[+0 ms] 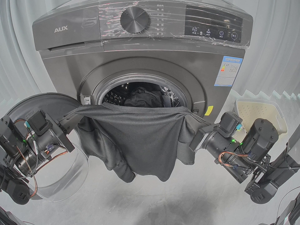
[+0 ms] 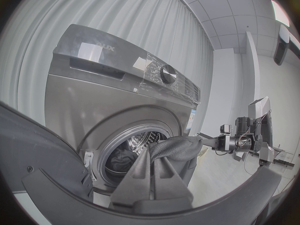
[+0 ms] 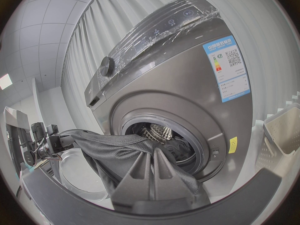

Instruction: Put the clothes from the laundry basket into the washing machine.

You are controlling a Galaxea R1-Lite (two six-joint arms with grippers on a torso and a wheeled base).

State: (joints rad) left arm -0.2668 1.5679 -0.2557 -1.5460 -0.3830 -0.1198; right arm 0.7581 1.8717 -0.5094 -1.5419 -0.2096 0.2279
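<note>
We take this for a lab-like test room staged for laundry, front-loading washing machine (image 1: 140,57), pale curtains (image 2: 125,16) all round, grid-tile office ceiling (image 2: 237,13), panel light (image 2: 279,13), bare grey floor (image 1: 156,200)

Head camera: high up, tilted forward and down, close on the washing machine (image 1: 140,63) front. Left wrist camera: low, just behind left end effector (image 2: 151,155), facing drum opening (image 2: 125,157) ahead of it. Right wrist camera: likewise behind right end effector (image 3: 152,153). All three share the opening and dark garment (image 1: 140,132) across it.

pale pleated curtain (image 1: 275,47), grey floor (image 1: 187,197), tiled ceiling (image 2: 231,13) w/ light panel (image 2: 279,13)
</note>
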